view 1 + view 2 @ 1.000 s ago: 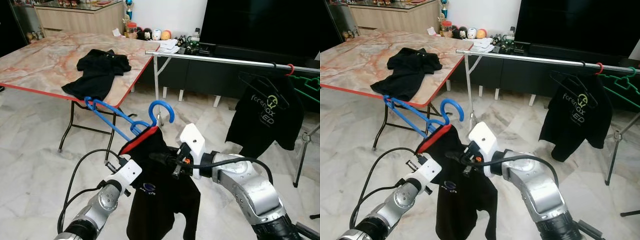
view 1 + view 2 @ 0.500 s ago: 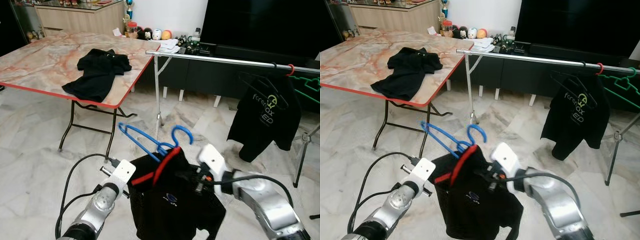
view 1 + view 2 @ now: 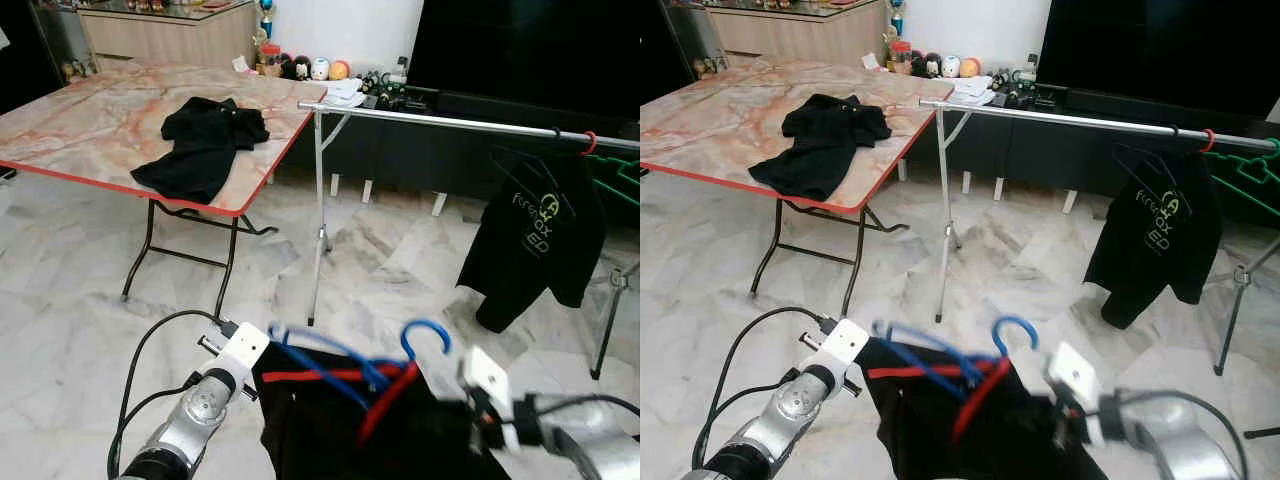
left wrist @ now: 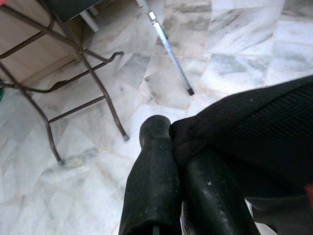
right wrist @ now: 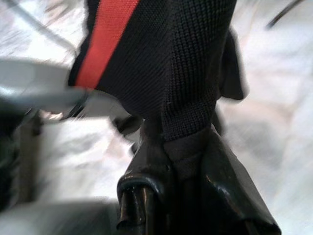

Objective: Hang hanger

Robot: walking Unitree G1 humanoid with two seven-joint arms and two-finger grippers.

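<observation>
Both tools pinch black shirt (image 3: 400, 440) — left tool (image 4: 182, 161), right tool (image 5: 183, 161) blurred — blue hanger (image 3: 345, 355) partly buried

Both arms are silver metal with rounded joint housings. The left arm (image 3: 190, 425) carries a white block at its wrist and a black cable looping beside it. The right arm (image 3: 590, 448) bears a similar white block. Each ends in two long, matte black fingers (image 4: 151, 186).
</observation>
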